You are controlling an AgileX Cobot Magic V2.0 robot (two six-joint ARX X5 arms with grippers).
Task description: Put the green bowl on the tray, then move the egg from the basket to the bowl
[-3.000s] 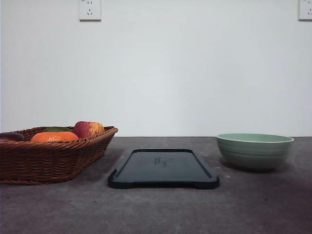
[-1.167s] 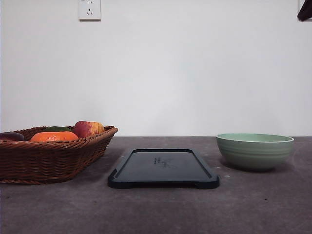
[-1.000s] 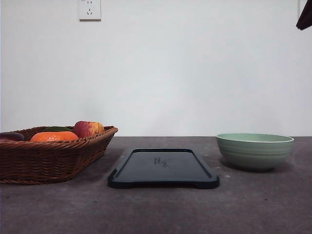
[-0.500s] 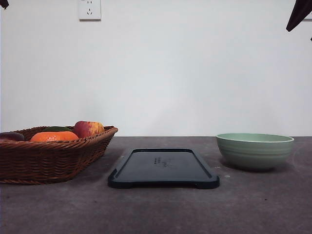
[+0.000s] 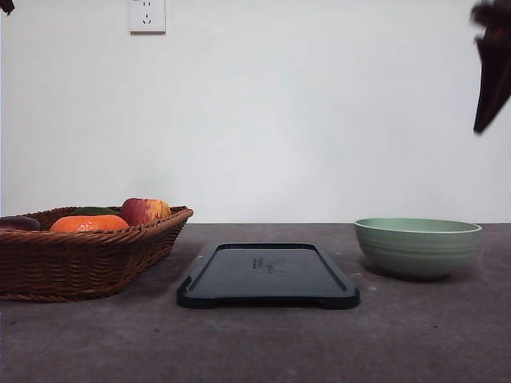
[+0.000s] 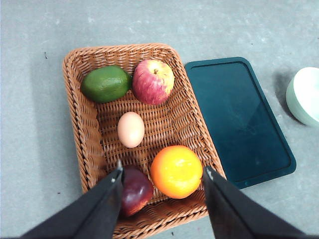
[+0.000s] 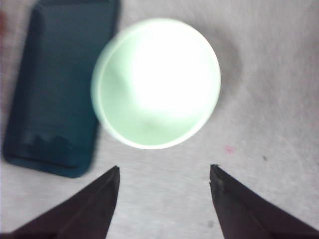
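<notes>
The green bowl (image 5: pixel 417 247) stands empty on the table at the right, beside the black tray (image 5: pixel 267 275), apart from it. The wicker basket (image 5: pixel 80 263) sits at the left. In the left wrist view, a pale tan egg (image 6: pixel 131 129) lies in the middle of the basket (image 6: pixel 79 124). My left gripper (image 6: pixel 163 171) hangs open high above the basket. My right gripper (image 7: pixel 164 169) is open, high above the table just beside the bowl (image 7: pixel 155 82). In the front view the right gripper (image 5: pixel 489 88) is at the top right, well above the bowl.
Around the egg in the basket lie a green avocado (image 6: pixel 106 83), a red apple (image 6: pixel 153 81), an orange (image 6: pixel 176 171) and a dark red fruit (image 6: pixel 134 190). The tray (image 6: pixel 239 119) has nothing on it. A white wall runs behind the table.
My right gripper has moved into the front view's top right corner and toward the bowl. A tip of the left arm now shows at the top left. Bowl, tray and basket have not moved.
</notes>
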